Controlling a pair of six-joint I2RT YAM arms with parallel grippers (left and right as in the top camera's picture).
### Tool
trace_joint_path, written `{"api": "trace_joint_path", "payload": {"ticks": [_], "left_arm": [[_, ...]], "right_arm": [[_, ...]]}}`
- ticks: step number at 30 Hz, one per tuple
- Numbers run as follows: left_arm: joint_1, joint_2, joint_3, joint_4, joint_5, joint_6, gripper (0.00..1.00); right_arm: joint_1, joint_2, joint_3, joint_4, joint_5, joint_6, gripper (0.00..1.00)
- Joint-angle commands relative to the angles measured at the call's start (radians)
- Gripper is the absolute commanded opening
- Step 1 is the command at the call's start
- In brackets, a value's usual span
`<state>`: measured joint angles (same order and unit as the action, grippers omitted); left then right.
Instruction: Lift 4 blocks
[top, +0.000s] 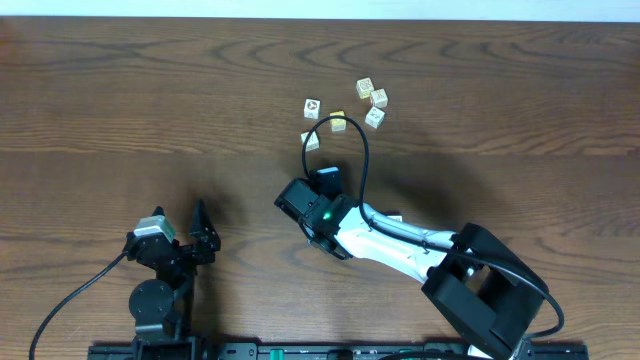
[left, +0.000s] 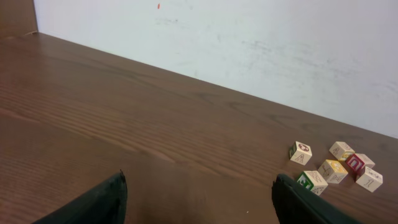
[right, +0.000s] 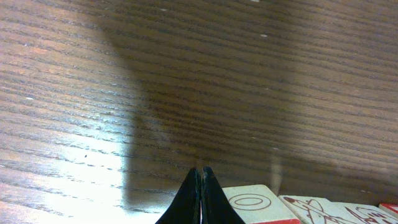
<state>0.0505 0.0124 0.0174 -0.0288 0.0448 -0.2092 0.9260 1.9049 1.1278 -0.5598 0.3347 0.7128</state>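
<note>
1. Some blocks (top: 345, 110) lie loose in a small group on the far middle of the table (top: 150, 100), others in a row by the right gripper, all resting on the wood, none lifted.
2. In the left wrist view the red block (left: 355, 165) sits among the far ones, with the yellow block (left: 333, 170) just beside it on its near left. I cannot make out a blue one.
3. A black cable (top: 366, 155) from the right arm arches above the near side of the group, and from overhead it crosses the yellow block.
4. The right gripper (right: 201, 190) is just short of the group, its jaws pressed together with nothing between them. A pale block with an oval (right: 252, 204) lies right beside its fingers; I cannot tell whether they touch.
5. The left gripper (left: 198, 202) sits raised at the near left, well apart from the blocks, jaws spread wide and holding nothing.
6. A white wall (left: 249, 31) stands behind the far edge of the table.
</note>
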Motion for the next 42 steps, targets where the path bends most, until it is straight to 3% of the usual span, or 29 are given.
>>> {"api": "trace_joint_path", "payload": {"ticks": [1, 42], "left_arm": [[-0.001, -0.002, -0.013, -0.042, -0.03, 0.006, 0.75], [-0.001, -0.002, -0.013, -0.042, -0.03, 0.006, 0.75]], "right_arm": [[-0.003, 0.012, 0.005, -0.001, 0.035, 0.036, 0.01], [-0.004, 0.012, 0.005, -0.009, 0.084, 0.181, 0.01]]}}
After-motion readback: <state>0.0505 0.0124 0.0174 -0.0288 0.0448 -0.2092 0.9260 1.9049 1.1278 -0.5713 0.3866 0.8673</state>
